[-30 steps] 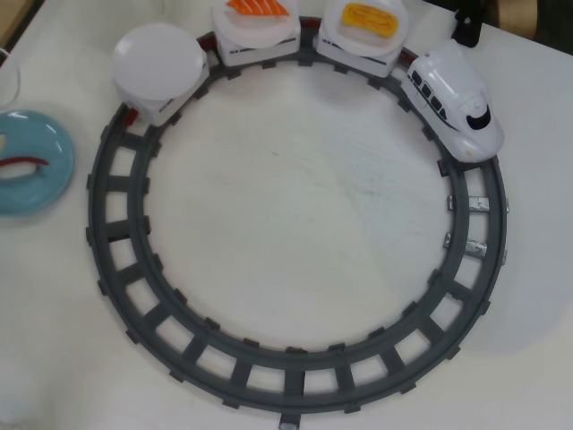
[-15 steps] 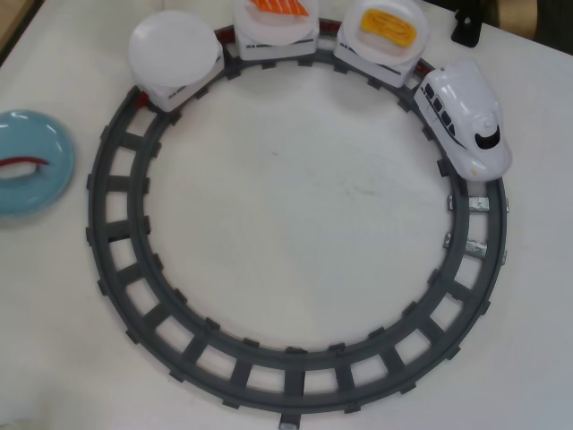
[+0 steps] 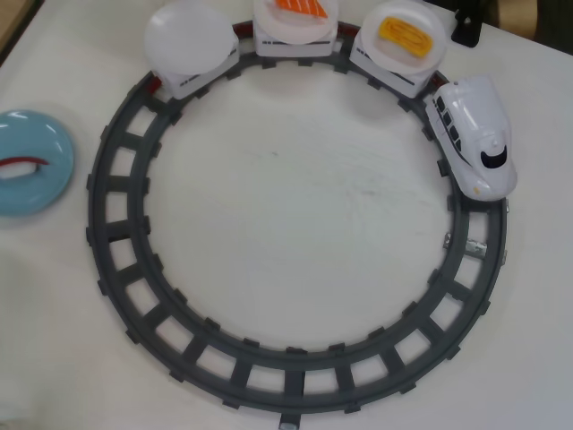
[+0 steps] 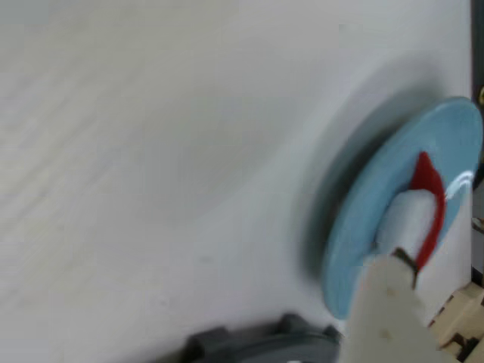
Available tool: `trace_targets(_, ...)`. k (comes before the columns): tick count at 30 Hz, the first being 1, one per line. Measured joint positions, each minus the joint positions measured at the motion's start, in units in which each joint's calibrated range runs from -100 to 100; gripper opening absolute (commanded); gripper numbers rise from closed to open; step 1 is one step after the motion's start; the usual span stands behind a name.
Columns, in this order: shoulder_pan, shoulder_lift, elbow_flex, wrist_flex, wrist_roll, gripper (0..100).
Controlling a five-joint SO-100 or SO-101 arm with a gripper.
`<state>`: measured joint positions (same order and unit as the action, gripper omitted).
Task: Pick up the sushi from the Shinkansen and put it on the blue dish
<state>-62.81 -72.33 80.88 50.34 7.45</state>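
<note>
The sushi (image 3: 25,164) is already sitting on the blue dish (image 3: 40,193) at the left edge of the overhead view, well away from the Shinkansen (image 3: 472,134) on the gray track (image 3: 116,260). Its 3 cars carry 1 bare plate (image 3: 190,38), a salmon piece (image 3: 303,7) and an egg piece (image 3: 405,33). Wrist view only shows 1 pale fingertip (image 4: 389,310), so can't tell how the gripper's jaws stand.

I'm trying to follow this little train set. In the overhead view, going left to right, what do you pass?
blue dish holding the sushi → empty white plate car → salmon piece car → egg piece car → Shinkansen.
</note>
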Motion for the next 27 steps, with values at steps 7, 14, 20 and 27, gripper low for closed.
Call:
trace_targets(7, -0.2, -11.3, 6.9, 6.1, 0.2, 3)
trace_targets(14, -0.2, -20.7, 10.4, 10.5, 0.0, 3)
trace_targets(20, 0.0, -25.2, 13.4, 11.1, 0.1, 3)
trace_targets(27, -2.8, -25.4, 13.9, 11.1, 0.1, 3)
